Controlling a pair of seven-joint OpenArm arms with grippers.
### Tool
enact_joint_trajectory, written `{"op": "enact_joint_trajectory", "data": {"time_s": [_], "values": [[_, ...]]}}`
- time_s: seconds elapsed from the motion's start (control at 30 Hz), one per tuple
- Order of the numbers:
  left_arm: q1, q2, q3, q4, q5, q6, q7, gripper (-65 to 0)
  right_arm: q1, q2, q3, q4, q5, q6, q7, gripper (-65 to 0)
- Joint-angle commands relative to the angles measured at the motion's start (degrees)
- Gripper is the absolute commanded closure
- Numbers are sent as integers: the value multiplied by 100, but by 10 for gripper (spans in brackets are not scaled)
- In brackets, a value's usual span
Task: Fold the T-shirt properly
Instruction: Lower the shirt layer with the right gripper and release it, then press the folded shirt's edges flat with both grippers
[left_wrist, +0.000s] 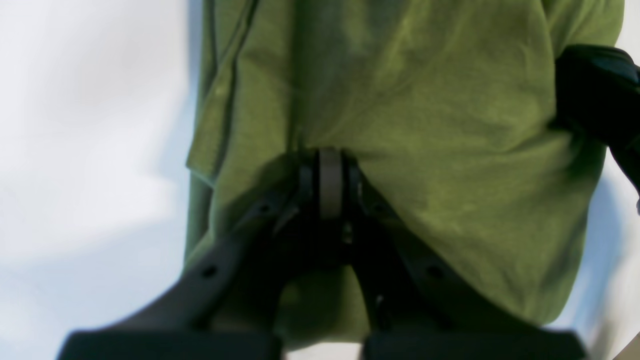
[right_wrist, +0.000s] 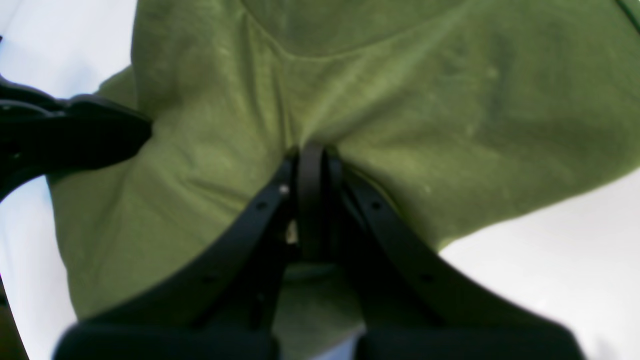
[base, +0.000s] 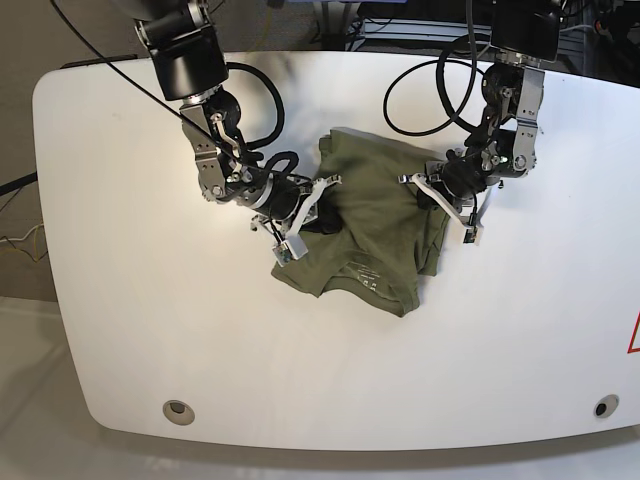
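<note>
Nearest your base view, the one T-shirt (base: 372, 225) lies bunched mid-table (base: 150, 330), its collar edge toward you; how its layers stack is hard to make out. Behind that edge you have two grippers, one at each side. The right gripper (right_wrist: 311, 150) pinches a fold of cloth, jaws closed on it. The left gripper (left_wrist: 330, 155) does likewise, though its wrist view is blurred.
</note>
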Motion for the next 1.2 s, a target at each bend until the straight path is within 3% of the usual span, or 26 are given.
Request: {"op": "enact_joint_trajectory", "data": {"time_s": [0.0,0.43,0.67,1.17], "values": [[124,-100,-3,-120,605,320,477,0,11,102,-4,-80,-555,-306,-762,0],[115,-100,-47,355,587,320,521,0,433,93,-21,272,-546,-306,-1201,0],[-43,-74,-47,496,578,320,917,0,538,84,-39,272,-546,-306,-1245,0],[-166,-57,-56,1331,596,347,1216,0,828,-48,-4,500,-537,-306,-1518,0]]}}
